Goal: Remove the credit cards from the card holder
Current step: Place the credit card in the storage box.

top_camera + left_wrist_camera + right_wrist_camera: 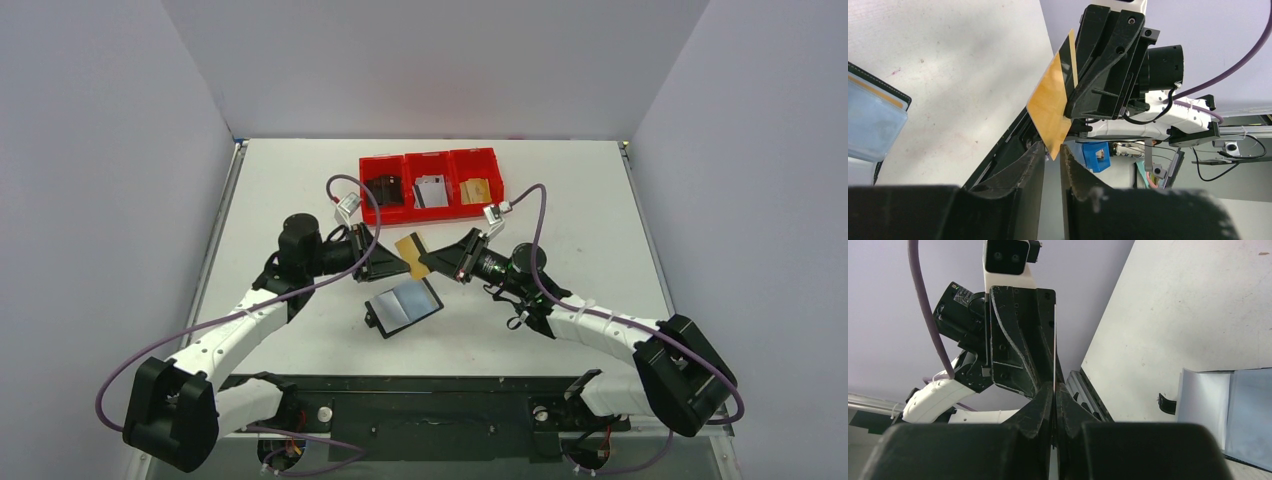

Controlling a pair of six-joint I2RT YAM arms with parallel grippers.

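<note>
A gold credit card [411, 247] with a dark stripe hangs in the air between my two grippers. My right gripper [432, 260] is shut on it; in the right wrist view [1053, 392] the card [1053, 340] shows edge-on as a thin pale line between the pads. My left gripper [395, 262] is narrowly open. In the left wrist view [1052, 150] the card's [1050, 110] lower corner reaches between its fingertips [1035, 155]. The black card holder [403, 305] lies open on the table below, bluish clear sleeve up, and also shows in both wrist views [870, 120] [1228, 410].
Three joined red bins [399, 213] stand at the back of the table, holding black cards [387, 189], white-grey cards [432, 191] and gold cards [475, 190]. Purple cables loop from both wrists. The white table [600, 220] ends at a dark rail near the arm bases.
</note>
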